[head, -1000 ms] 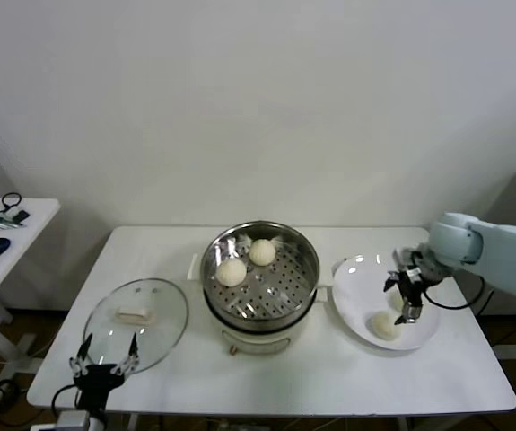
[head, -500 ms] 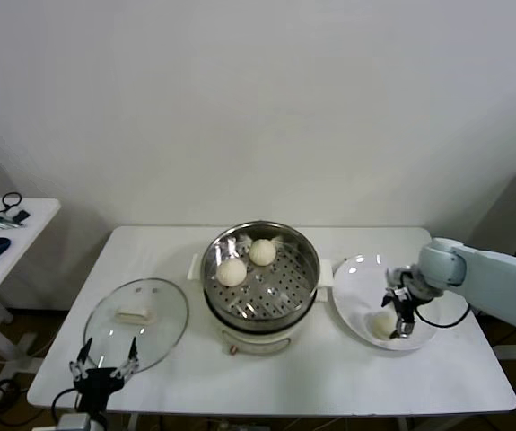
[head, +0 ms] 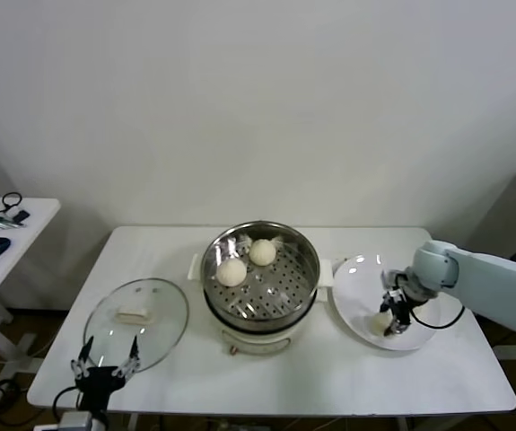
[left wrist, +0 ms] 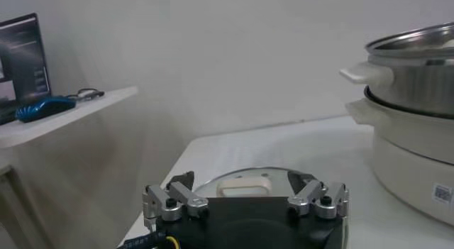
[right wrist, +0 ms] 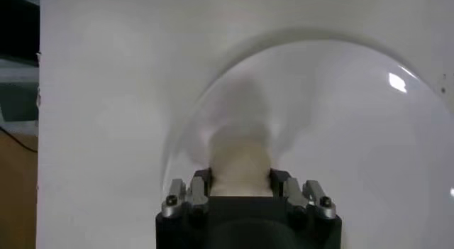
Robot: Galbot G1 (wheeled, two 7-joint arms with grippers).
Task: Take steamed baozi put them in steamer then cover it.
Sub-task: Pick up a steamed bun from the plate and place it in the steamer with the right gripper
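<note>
Progress stood at roughly the halfway mark. You would have found two baozi [head: 231, 271] already lying on the perforated floor of the steamer [head: 259, 274], one toward the near-left of the basket and a second [head: 261, 252] just behind it, the pair close together but not clearly touching.

The right hand [head: 388, 319] was down on the white plate [head: 356, 283] at the right of the surface [head: 329, 377], clenched around a third baozi [right wrist: 241, 164]; the right wrist view showed the bun seated between the two fingers [right wrist: 201, 186]. The bun appeared not yet lifted off the plate. Whether a fourth bun remained on the plate could not be told, because the hand and forearm hid that area.

The cover [head: 136, 321] lay flat on the surface to the left of the steamer, handle up, well apart from the pot. The left hand [head: 105, 366] hung at the near-left edge of the surface, just in front of the cover, fingers spread and gripping nothing.

You should have judged the following as outstanding: carrying the gripped bun to the steamer, transferring any bun left on the plate, and placing the cover on the steamer.
</note>
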